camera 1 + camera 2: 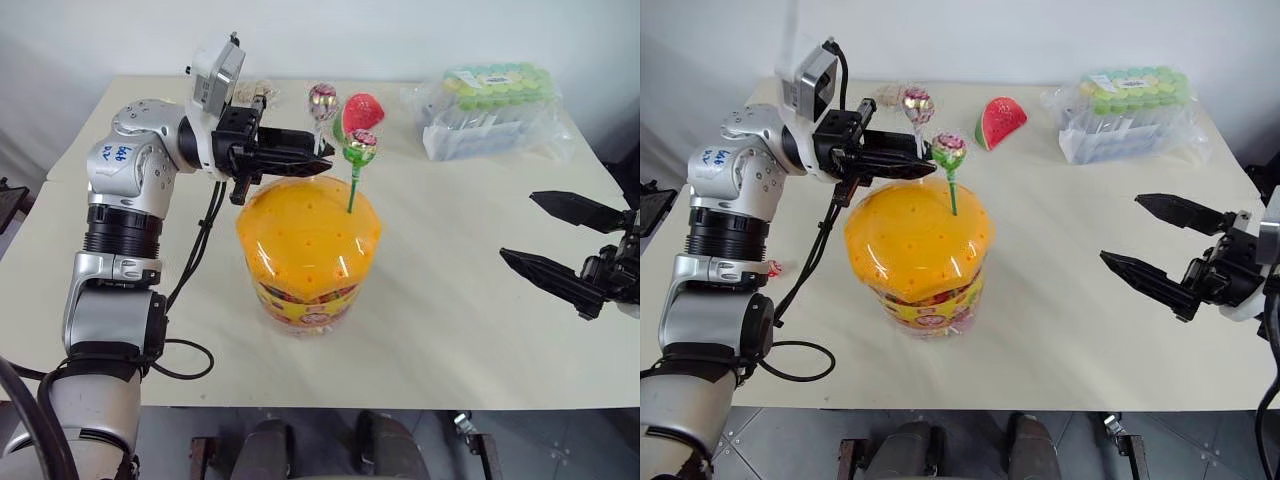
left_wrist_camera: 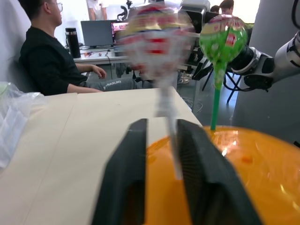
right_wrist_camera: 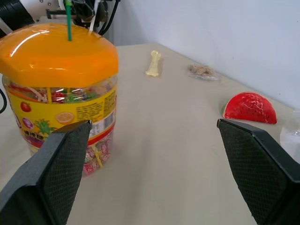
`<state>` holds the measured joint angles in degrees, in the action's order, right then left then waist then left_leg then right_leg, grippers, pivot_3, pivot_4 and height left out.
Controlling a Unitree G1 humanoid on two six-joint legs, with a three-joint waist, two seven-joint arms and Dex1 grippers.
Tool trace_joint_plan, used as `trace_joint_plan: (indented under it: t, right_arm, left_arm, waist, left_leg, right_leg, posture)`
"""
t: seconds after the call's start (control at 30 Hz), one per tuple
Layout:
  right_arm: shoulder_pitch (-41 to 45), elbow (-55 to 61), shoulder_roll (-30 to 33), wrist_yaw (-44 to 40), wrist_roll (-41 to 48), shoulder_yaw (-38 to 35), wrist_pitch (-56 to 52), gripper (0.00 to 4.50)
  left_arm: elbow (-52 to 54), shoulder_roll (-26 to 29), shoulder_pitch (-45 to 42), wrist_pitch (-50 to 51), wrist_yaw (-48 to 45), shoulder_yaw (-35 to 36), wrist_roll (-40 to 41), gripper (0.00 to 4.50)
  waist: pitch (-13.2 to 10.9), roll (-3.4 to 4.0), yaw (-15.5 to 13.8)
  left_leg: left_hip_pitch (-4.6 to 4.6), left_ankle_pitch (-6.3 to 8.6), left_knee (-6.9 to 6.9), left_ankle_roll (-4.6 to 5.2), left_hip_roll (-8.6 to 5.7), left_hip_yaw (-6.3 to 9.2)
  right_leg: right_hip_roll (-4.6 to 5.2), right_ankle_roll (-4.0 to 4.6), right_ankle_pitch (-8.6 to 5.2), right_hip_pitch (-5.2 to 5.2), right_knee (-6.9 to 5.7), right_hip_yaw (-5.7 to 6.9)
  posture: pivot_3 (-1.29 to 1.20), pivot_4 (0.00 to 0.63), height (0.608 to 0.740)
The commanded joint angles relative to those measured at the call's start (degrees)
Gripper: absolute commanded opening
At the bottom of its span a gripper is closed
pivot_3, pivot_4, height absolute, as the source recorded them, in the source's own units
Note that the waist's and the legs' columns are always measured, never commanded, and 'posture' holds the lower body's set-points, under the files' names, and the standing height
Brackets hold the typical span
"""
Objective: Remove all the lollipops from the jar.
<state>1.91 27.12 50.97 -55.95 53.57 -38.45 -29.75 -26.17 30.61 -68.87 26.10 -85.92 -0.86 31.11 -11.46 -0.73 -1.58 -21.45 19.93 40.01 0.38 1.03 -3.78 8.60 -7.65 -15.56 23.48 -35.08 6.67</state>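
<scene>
A pale cream bench stands against a white wall; in the left wrist view a seated person in black and a monitor show beyond it. At the bench's centre stands one jar, clear-walled with an orange domed lid dotted with small holes and a yellow-red label printed with fruit pictures; its writing is too small to read. Wrapped sweets fill the jar's lower part. Two lollipops rise from the lid: a green lollipop on a green stick and a pinkish lollipop on a white stick, the pinkish one at about 10 o'clock from the green. The left end effector reaches level over the lid from 9 o'clock, its black fingers slightly apart at the pinkish lollipop's white stick. The right end effector hangs at 3 o'clock, well apart from the jar, jaws spread wide and holding nothing. One watermelon slice lies at 12 o'clock, and one clear bag of green-capped items at 2 o'clock.
</scene>
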Motion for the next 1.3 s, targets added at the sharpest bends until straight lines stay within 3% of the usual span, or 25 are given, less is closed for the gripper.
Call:
trace_joint_plan:
  t: [0.03,0.3,0.43,0.53,0.73,0.97,1.1,1.3]
  right_arm:
    - [1.0,0.7,0.0,0.2,0.8,-1.2,1.5,4.50]
    - [1.7,-0.1,-0.1,0.1,0.4,-0.4,2.0,4.50]
    - [2.3,-0.5,0.0,-0.1,0.5,0.5,1.8,4.50]
    - [2.1,-0.3,-0.1,-0.3,0.9,0.5,1.6,4.50]
    - [4.5,-3.3,1.5,-2.3,0.3,2.6,1.4,4.50]
    - [9.1,-6.6,1.6,-3.8,-1.0,6.8,1.8,4.50]
    - [11.3,-8.3,1.4,-4.9,-1.8,9.0,2.1,4.50]
    - [13.6,-10.0,1.1,-5.9,-2.8,10.8,2.2,4.50]
  left_arm:
    - [3.2,0.4,-3.6,1.2,0.8,3.0,2.2,0.03]
    - [2.2,3.5,-8.3,3.3,10.9,7.7,0.2,0.03]
    - [3.0,13.6,-7.8,16.0,18.8,1.6,-8.8,0.03]
    - [5.9,17.5,-6.7,22.7,21.5,-1.0,-11.1,0.03]
    - [21.7,34.7,11.3,43.1,23.1,-7.5,-13.7,0.03]
    - [35.8,45.8,34.2,54.0,25.2,-6.4,-10.1,0.03]
    - [38.4,48.6,42.7,55.5,26.7,-4.0,-8.8,0.03]
    - [39.4,48.9,48.3,55.2,28.9,0.6,-7.2,0.03]
  waist:
    - [0.0,0.00,0.0]
    - [0.0,0.00,0.1]
    - [0.0,0.02,0.5]
    - [0.0,0.01,0.3]
    - [0.0,0.03,0.5]
    - [-0.1,-0.08,0.3]
    - [-0.1,-0.06,0.2]
    - [-0.1,-0.05,0.2]
  left_leg:
    - [-0.01,0.00,0.00,0.00,0.00,0.00]
    - [-0.01,0.01,-0.01,0.01,0.00,0.00]
    - [0.08,0.01,-0.07,0.01,-0.01,-0.05]
    - [0.10,0.01,-0.12,0.00,0.00,-0.07]
    - [0.11,0.10,-0.10,0.02,0.01,-0.12]
    - [0.07,0.17,-0.06,0.03,0.04,-0.10]
    - [0.11,0.22,-0.07,0.03,0.05,-0.13]
    - [0.10,0.25,-0.07,-0.01,0.04,-0.17]
  right_leg:
    - [0.00,0.00,0.00,0.00,0.00,0.00]
    - [0.00,0.00,0.00,0.01,0.02,-0.01]
    - [-0.01,0.00,0.00,0.01,0.01,-0.09]
    - [-0.03,0.00,0.00,0.02,0.00,-0.12]
    - [-0.03,-0.01,0.00,0.04,0.02,-0.23]
    - [-0.04,0.00,0.00,0.09,0.02,-0.30]
    - [-0.04,0.00,0.00,0.11,0.01,-0.38]
    - [-0.04,0.01,-0.01,0.13,0.01,-0.37]
  posture:
    - [0.00,0.150,0.740]
    - [0.00,0.150,0.740]
    - [0.00,0.150,0.740]
    - [0.00,0.150,0.740]
    - [0.00,0.150,0.740]
    - [0.00,0.150,0.740]
    - [0.00,0.150,0.740]
    - [0.00,0.150,0.740]
